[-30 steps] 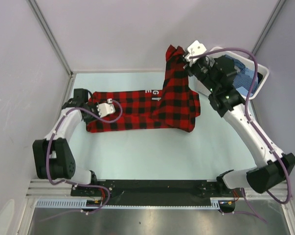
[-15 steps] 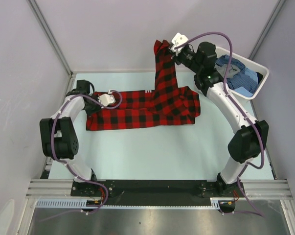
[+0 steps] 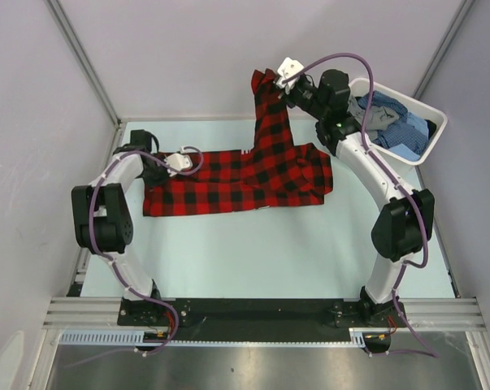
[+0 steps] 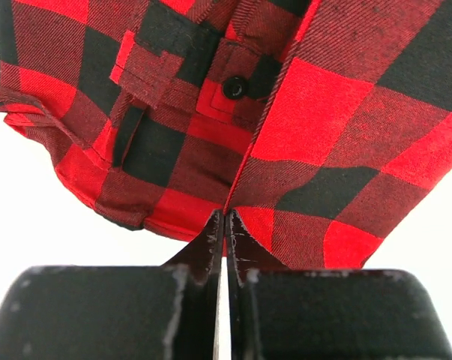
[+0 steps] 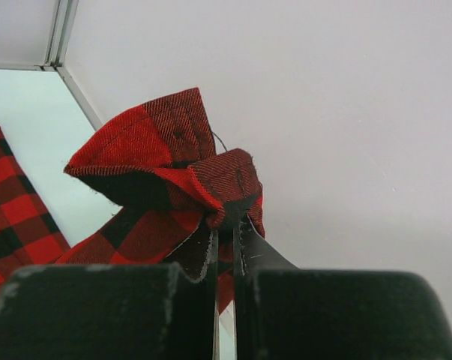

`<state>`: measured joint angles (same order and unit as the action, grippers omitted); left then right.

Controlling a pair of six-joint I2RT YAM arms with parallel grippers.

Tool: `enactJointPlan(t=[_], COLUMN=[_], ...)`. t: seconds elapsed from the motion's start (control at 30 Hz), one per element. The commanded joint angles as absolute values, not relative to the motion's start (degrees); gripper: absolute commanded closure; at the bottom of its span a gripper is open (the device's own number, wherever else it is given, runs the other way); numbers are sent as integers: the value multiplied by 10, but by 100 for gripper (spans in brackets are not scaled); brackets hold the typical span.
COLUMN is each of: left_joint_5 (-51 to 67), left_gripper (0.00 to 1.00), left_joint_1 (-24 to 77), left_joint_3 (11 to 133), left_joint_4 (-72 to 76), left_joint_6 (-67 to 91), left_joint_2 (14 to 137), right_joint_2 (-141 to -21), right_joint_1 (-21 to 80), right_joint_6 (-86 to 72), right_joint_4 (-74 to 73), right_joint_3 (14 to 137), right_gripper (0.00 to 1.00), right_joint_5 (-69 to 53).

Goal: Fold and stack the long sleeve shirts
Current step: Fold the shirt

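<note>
Your robot's left arm and right arm are each built of smooth white links joined by chunky black housings; a purple cable loops along each, and the wrist views show matte black, scuffed fingers

No legible text shows, even on the checked shirt.
</note>
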<state>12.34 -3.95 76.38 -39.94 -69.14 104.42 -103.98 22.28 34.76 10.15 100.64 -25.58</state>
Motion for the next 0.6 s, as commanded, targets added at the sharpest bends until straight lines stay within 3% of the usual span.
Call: enactJointPlan(t=[0.0,0.2,0.27,0.33,0.43,0.57], left_joint_5=[126,228,277,340,387,389], left_gripper=[94,54,29,13,4,4], left_joint_1=[-47,-56,-56,-54,-53,-49], left_joint_3=[796,862,917,949,1010,1017], left_joint_4=[-412,-432,-450,-447,-425,-377], left_joint_6=[-686,-602,-559,-482,-352,-220], left_joint_2=[1060,1046,1036,1028,1028,1011], right_joint_2=[-1036,-1020,-1016,-1011,-1013,-1036], right_joint_1=[227,243,252,272,308,347], right_joint_6=[357,348,327,312,308,307], right_joint_4=[145,118,127,149,188,215], right_joint_3=[1020,988,971,937,891,870], right_gripper=[100,100,100,100,100,100], right_joint_5=[-255,-227,-207,-186,-112,-32])
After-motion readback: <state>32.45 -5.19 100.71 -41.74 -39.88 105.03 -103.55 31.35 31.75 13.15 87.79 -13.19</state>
